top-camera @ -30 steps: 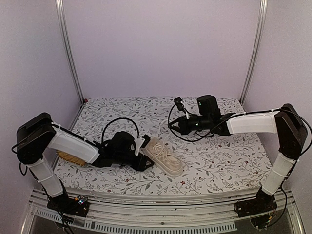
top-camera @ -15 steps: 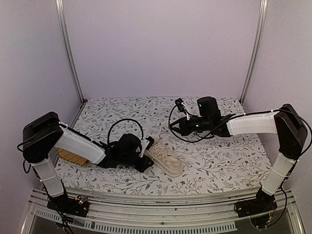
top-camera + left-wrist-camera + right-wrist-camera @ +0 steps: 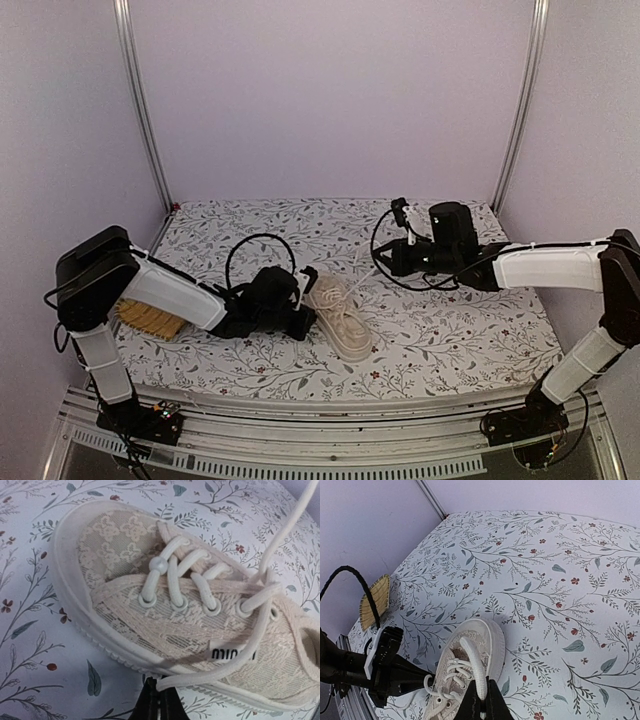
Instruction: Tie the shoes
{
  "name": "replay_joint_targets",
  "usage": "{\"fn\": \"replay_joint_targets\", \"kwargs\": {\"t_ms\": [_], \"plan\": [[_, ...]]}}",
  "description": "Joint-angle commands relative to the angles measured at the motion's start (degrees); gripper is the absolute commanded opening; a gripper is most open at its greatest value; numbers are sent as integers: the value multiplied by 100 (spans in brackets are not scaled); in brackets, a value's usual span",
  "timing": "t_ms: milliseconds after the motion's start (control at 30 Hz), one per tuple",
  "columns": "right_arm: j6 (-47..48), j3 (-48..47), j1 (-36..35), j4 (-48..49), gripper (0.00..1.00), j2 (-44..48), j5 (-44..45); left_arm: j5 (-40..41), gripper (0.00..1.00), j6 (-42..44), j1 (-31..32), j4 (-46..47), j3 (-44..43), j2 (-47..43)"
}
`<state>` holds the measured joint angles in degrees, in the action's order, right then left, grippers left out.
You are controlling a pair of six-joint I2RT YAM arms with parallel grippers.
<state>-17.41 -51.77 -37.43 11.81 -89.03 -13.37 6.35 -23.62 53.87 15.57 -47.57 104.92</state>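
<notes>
The cream lace-up shoe (image 3: 341, 314) lies on the floral table, its toe toward the back right in the right wrist view, where the shoe (image 3: 487, 642) fills the lower middle. My left gripper (image 3: 306, 321) sits low against the shoe's left side, shut on one lace (image 3: 225, 672) just beside the sole. That left gripper (image 3: 159, 700) shows only its dark tips at the frame's bottom. My right gripper (image 3: 384, 264) hovers to the right and behind the shoe, shut on the other lace (image 3: 476, 667), which stretches taut from the eyelets up to this right gripper (image 3: 481, 706).
A flat yellow woven mat (image 3: 150, 321) lies at the left under the left arm, and the mat (image 3: 375, 601) also shows near the table's edge. Black cables (image 3: 250, 250) loop above both wrists. Metal frame posts (image 3: 140, 110) stand at the back corners.
The left gripper moved slightly back along the shoe and shut on a lace. The right arm drew back to the right with its lace, pulling it taut, and the shoe swung round a little.
</notes>
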Motion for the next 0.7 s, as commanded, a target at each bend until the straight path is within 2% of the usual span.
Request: {"fn": "replay_joint_targets", "kwargs": {"t_ms": [0, 333, 500, 667], "plan": [[-238, 251, 66, -174, 2, 292, 605, 37, 0, -9, -207, 271, -86, -24], [-891, 914, 188, -290, 2, 381, 1264, -12, 0, -410, -251, 355, 889, -790], [-1386, 1397, 278, -148, 2, 167, 1240, -26, 0, -771, -271, 603, 1387, -882], [-1563, 1712, 289, 211, 2, 210, 884, -148, 0, -912, -271, 807, 1486, -942]]}}
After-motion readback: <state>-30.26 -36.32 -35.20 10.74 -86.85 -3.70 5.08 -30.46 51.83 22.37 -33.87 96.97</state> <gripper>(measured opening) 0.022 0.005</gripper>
